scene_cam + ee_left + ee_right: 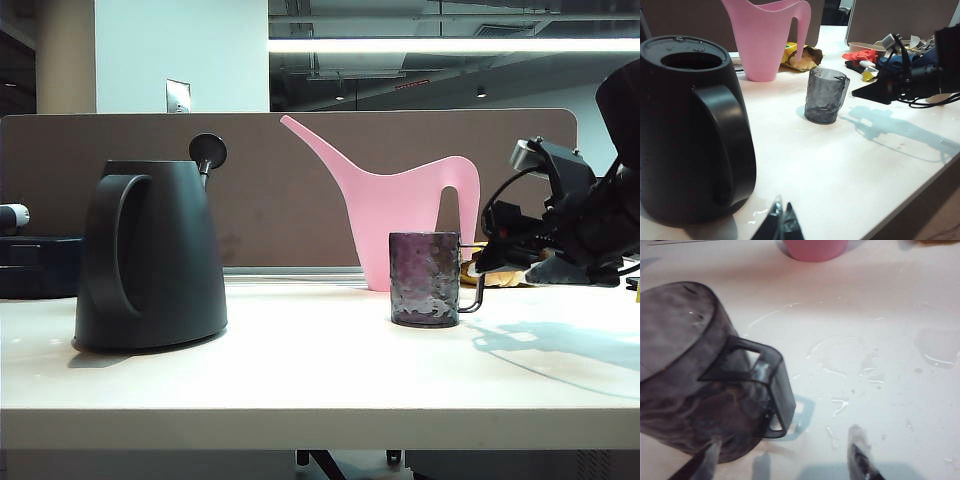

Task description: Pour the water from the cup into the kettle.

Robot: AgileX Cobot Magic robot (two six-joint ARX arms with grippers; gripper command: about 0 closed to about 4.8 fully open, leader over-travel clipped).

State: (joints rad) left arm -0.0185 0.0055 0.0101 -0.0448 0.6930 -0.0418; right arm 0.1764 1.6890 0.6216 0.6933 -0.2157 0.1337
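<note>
The cup (425,279) stood upright on the pale table (320,370), right of the middle in the exterior view, its thin handle turned toward the right arm and the pink watering can (400,205) close behind it. The kettle (150,255) sat well apart from it on the left side of the table, its loop handle facing the camera and the round knob raised above its top. The right gripper (785,460) hung just off the cup's handle, above the table; in the right wrist view its two fingers (860,457) were spread wide apart, one by the cup's body and the other out over the bare tabletop, and nothing was held between them. Thin streaks of water (835,375) lay on the surface beside the cup. The left gripper (781,225) hung well above the table near the kettle, with its fingertips close together and empty.
</note>
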